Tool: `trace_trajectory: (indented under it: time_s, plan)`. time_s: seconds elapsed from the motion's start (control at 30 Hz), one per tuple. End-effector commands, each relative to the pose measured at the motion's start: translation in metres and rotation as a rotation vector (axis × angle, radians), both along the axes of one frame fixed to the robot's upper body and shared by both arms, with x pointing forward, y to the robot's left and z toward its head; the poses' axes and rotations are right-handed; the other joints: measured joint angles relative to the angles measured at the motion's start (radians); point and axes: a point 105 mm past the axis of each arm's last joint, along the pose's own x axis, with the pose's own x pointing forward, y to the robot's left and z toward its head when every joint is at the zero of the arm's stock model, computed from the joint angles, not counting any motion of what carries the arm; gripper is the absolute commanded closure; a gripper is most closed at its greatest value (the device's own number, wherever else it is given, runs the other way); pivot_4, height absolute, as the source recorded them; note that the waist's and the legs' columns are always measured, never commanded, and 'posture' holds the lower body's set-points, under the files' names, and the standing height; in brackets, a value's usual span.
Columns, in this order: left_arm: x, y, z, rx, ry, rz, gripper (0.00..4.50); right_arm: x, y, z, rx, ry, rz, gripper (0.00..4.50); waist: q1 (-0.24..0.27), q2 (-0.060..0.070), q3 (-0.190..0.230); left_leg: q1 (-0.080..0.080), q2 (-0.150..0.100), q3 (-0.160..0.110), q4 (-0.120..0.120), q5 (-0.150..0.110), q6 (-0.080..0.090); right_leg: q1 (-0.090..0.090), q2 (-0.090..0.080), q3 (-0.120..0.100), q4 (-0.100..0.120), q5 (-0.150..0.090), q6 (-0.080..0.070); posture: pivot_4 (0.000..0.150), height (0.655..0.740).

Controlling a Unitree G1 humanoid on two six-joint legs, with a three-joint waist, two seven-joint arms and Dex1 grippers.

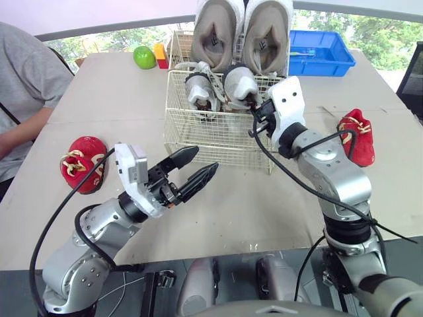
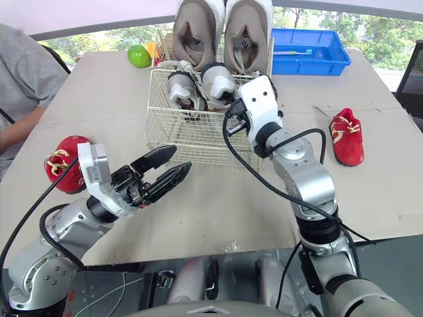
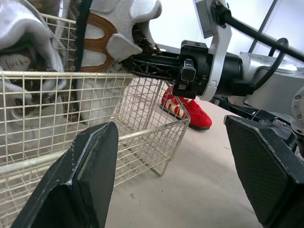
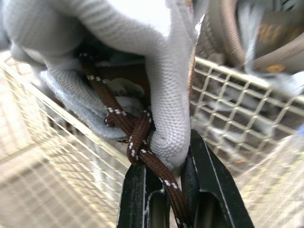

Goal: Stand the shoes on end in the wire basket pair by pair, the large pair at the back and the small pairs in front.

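Right wrist view, right pincer point(image 4: 183, 159) pinching small grey shoe point(image 4: 166, 99) at wire basket point(image 4: 232, 111), left pincer point(image 1: 203, 160) spread

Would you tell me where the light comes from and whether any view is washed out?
Left eye view: daylight from windows behind the table, only soft shadows. Left wrist view: the background behind the right gripper is washed white, and the left gripper's fingers look dark against it. Right wrist view: a white patch above the grey shoe is washed out.
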Motion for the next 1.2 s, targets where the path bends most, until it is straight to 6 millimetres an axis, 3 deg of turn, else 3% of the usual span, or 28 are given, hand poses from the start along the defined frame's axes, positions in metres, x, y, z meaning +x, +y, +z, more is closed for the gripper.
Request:
trace_trajectory:
  time_s: [0.03, 0.17, 0.3, 0.43, 0.57, 0.83, 1.0, 1.1, 1.2]
  plan:
    - [-0.002, -0.002, 0.007, -0.006, -0.037, -0.011, 0.63, -0.008, 0.002, 0.011, 0.042, -0.014, 0.051, 3.13, 0.000, 0.000, 0.000, 0.000, 0.000, 0.000, 0.000, 0.000, 0.000, 0.000, 0.000, 0.000, 0.000, 0.000, 0.000, 0.150, 0.7400]
    - [-0.001, -0.001, 0.006, -0.005, -0.033, -0.011, 0.63, -0.015, -0.003, 0.015, -0.018, -0.063, 0.115, 1.17, 0.001, 0.000, 0.000, 0.000, 0.000, 0.000, -0.001, 0.000, 0.000, 0.000, 0.000, 0.000, -0.001, 0.000, 0.000, 0.150, 0.7400]
    - [0.000, -0.002, 0.006, -0.006, -0.031, -0.014, 0.63, -0.014, -0.015, 0.026, -0.067, -0.129, 0.131, 1.17, 0.000, 0.000, 0.001, 0.000, 0.000, 0.000, -0.001, 0.000, 0.000, 0.000, 0.000, 0.000, -0.001, 0.000, 0.000, 0.150, 0.7400]
    - [0.000, -0.004, 0.006, -0.008, -0.030, -0.021, 0.63, -0.013, -0.014, 0.037, -0.078, -0.158, 0.205, 1.17, -0.003, 0.000, 0.001, 0.000, 0.000, 0.000, -0.003, 0.000, 0.000, -0.001, 0.000, 0.000, -0.001, 0.000, 0.000, 0.150, 0.7400]
    - [0.000, -0.003, 0.006, -0.004, -0.033, -0.014, 0.63, -0.016, -0.016, 0.034, -0.156, -0.167, 0.265, 1.17, 0.000, 0.000, 0.001, 0.000, 0.000, 0.000, -0.004, 0.000, 0.000, -0.001, 0.000, 0.000, -0.002, 0.000, 0.000, 0.150, 0.7400]
    - [-0.003, -0.006, 0.004, -0.003, -0.031, -0.016, 0.63, -0.008, -0.011, 0.042, -0.082, -0.106, 0.324, 1.17, -0.002, 0.000, 0.001, 0.000, 0.000, 0.001, -0.007, 0.000, 0.000, -0.002, 0.000, 0.001, -0.004, 0.000, 0.000, 0.150, 0.7400]
    - [-0.002, -0.004, 0.003, -0.004, -0.031, -0.009, 0.63, 0.016, -0.012, 0.050, -0.049, -0.042, 0.293, 1.17, -0.001, 0.000, 0.001, 0.000, -0.001, 0.001, -0.008, 0.000, 0.000, -0.002, 0.000, 0.001, -0.004, 0.000, 0.000, 0.150, 0.7400]
    - [-0.002, -0.005, 0.003, -0.008, -0.032, -0.008, 0.63, 0.034, -0.004, 0.043, -0.105, 0.000, 0.285, 1.17, -0.001, 0.000, 0.001, 0.000, -0.001, 0.002, -0.008, 0.000, 0.000, -0.002, 0.000, 0.001, -0.004, 0.000, 0.000, 0.150, 0.7400]
    - [-0.002, -0.003, 0.002, -0.008, -0.030, 0.003, 0.63, 0.041, 0.004, 0.039, -0.121, 0.012, 0.298, 2.46, -0.002, 0.000, 0.001, 0.000, -0.001, 0.002, -0.009, 0.000, 0.000, -0.003, 0.000, 0.001, -0.004, 0.000, 0.000, 0.150, 0.7400]
